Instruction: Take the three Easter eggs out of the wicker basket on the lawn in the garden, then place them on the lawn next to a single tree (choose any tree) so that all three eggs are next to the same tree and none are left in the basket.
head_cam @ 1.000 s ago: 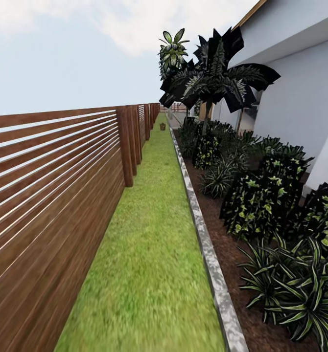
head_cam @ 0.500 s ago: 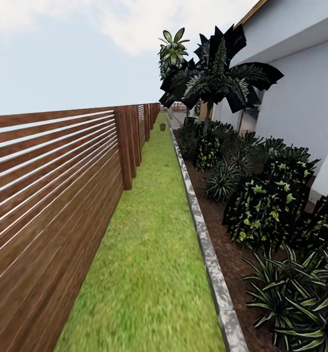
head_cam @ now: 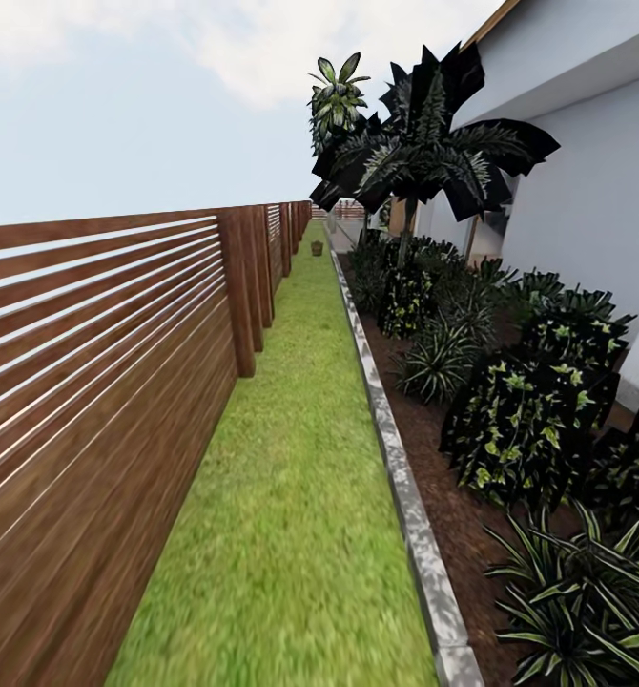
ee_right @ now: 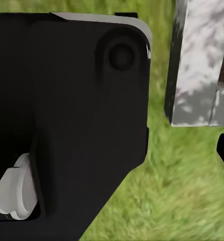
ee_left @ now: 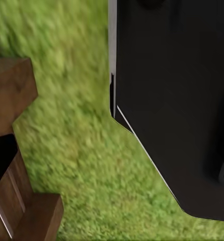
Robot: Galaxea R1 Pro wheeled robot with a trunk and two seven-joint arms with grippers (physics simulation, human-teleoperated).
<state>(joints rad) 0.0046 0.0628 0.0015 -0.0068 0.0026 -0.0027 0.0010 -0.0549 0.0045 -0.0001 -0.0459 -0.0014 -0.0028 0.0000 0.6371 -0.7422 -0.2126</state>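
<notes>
Green lawn [head_cam: 291, 458] runs between fence [head_cam: 100, 382] and kerb [head_cam: 396, 468] (narrow).

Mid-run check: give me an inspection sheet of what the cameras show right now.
Surface: lawn, a narrow grass strip between the wooden fence and the stone kerb.
Job's things: small brown object, likely the wicker basket, far down the strip; eggs too small to tell.
Clutter: nothing seen on the grass nearby.
Grippers: wrist views show dark robot body over grass; open or shut cannot be told.
Cables: nothing seen.
Surroundings: shrubs in a mulch bed, palm, house wall.
</notes>
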